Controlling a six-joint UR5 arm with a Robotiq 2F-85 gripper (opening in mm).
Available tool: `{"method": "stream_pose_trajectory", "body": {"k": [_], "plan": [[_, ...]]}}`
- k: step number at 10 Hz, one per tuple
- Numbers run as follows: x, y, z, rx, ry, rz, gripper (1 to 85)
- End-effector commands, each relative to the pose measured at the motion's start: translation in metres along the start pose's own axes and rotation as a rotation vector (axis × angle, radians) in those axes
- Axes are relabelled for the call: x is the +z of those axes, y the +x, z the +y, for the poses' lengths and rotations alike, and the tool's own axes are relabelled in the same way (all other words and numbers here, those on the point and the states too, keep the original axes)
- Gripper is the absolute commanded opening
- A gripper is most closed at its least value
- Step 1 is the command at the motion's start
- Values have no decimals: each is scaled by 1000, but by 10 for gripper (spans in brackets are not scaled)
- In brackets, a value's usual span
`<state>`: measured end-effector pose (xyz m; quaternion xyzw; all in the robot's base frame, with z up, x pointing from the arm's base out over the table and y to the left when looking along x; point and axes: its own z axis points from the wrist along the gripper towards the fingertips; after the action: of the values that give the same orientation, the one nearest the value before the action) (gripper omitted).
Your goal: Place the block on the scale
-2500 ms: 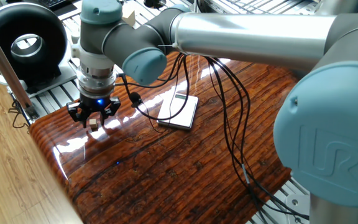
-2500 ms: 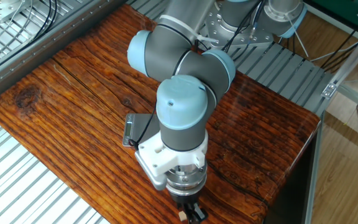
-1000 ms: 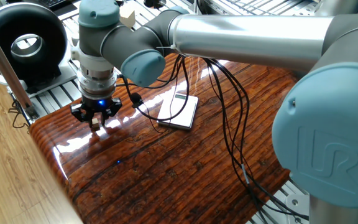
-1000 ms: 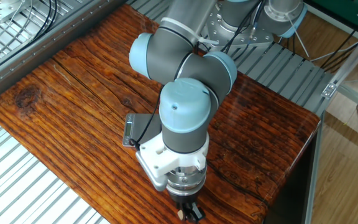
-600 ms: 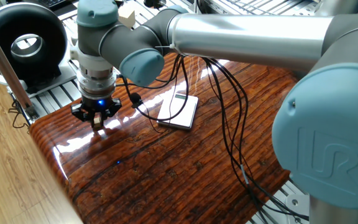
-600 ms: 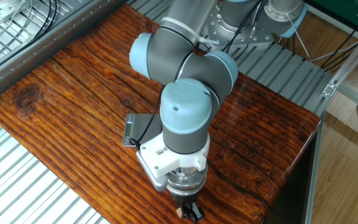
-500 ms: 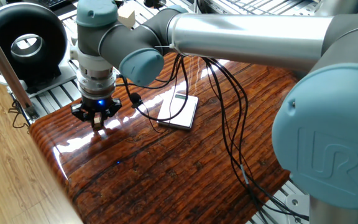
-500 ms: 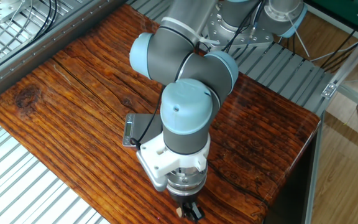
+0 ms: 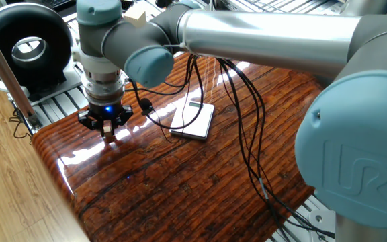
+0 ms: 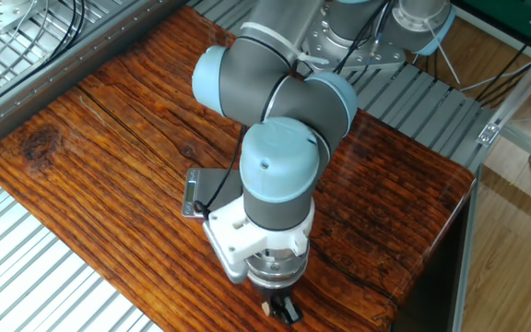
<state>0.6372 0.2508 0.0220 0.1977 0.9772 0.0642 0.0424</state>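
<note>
In one fixed view, the gripper (image 9: 108,132) pinches the block (image 9: 109,135) near the table's corner, left of the scale (image 9: 193,119). In the other fixed view, the gripper (image 10: 277,308) clasps the block (image 10: 268,308); the scale (image 10: 198,192) lies behind, partly hidden.

Tiny tan block (image 9: 109,135) between pincer (image 9: 108,132) fingers; flat white scale (image 9: 194,119) nearby on tabletop.

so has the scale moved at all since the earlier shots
No. The scale lies at the same spot on the wooden table, with the same cables crossing beside it; only the gripper near the table's corner has shifted.
</note>
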Motion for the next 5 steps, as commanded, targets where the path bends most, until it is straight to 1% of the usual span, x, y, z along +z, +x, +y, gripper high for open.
{"method": "stream_pose_trajectory", "body": {"k": [1, 2, 3, 4, 5], "plan": [[-41, 5, -10, -31, 26, 57, 10], [-58, 0, -26, -74, 61, 53, 10], [-72, -1, -43, -113, 82, 55, 10], [-80, 5, -56, -151, 72, 76, 10], [-86, 9, -81, -204, 79, 82, 10]]}}
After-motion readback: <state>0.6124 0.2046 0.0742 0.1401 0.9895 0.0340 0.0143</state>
